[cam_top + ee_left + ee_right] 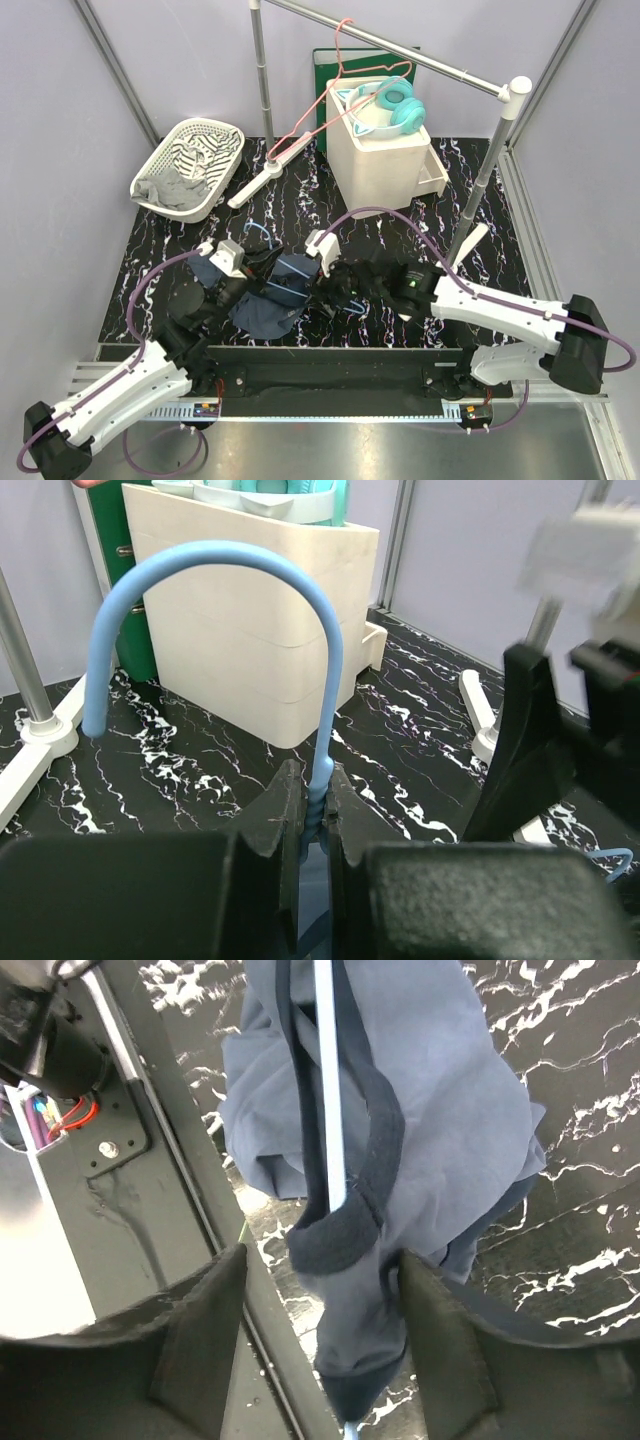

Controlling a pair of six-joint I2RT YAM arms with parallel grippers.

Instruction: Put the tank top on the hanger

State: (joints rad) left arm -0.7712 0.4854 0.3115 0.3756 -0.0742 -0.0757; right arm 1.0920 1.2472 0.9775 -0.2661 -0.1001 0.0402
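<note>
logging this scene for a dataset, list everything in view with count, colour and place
tank top: 1, navy, table centre, bunched around the hanger wire
hanger: 1, light blue, hook upward, held at its neck
second hanger: 1, pink-red, hung on the rail
rail: 1, silver with white feet, rear
basket: 1, white, rear left
grey cloth: 1, grey, in the basket
striped cloth: 1, black and white, in the basket
drawer box: 1, cream, rear centre
headphones: 1, teal, on the box
folder: 1, green, behind the box
table: 1, black marbled
left end effector: shut on the hanger
right end effector: open, either side of a strap
</note>
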